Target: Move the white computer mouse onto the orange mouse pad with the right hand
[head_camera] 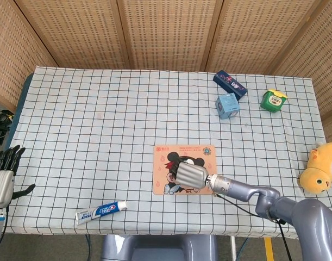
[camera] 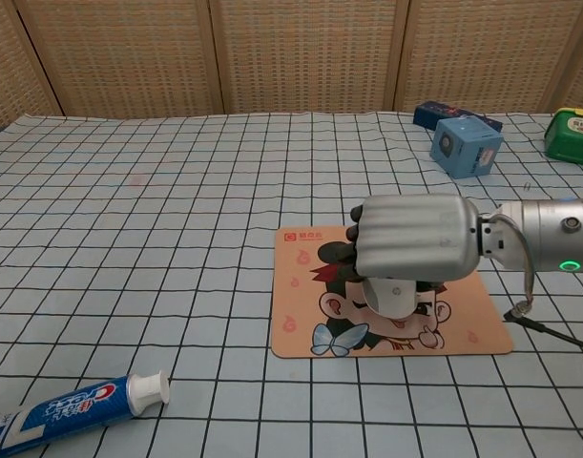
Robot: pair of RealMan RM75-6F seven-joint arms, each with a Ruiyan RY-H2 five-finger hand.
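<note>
Right robot hand (camera: pixel 412 239) sits over the orange mouse pad (camera: pixel 301 334), fingers curled down around the white computer mouse (camera: pixel 393 294). It is grasping the mouse, whose white body pokes out under the palm on the near side. The mouse is over the middle of the pad, on the cartoon girl's face; can't tell from chest view whether it's resting on the pad or just above it. In the head view the same hand (head_camera: pixel 191 175) covers the pad's centre (head_camera: pixel 161 155), w/ the mouse itself hidden under it. A thin black cable (camera: pixel 549 327) hangs from the right arm's wrist.

Left robot hand (head_camera: pixel 4 175) is well left of the pad, off the desk's edge, fingers spread apart & holding nothing.

Toothpaste tube (camera: pixel 67 408) lies near the desk front, left of the pad. Behind the pad to the right: light blue box (camera: pixel 466 146), dark blue box (camera: pixel 436 113) just behind that, green container (camera: pixel 573 133) further right. Yellow plush toy (head_camera: pixel 320 168) is well right of the pad at the desk's edge.
</note>
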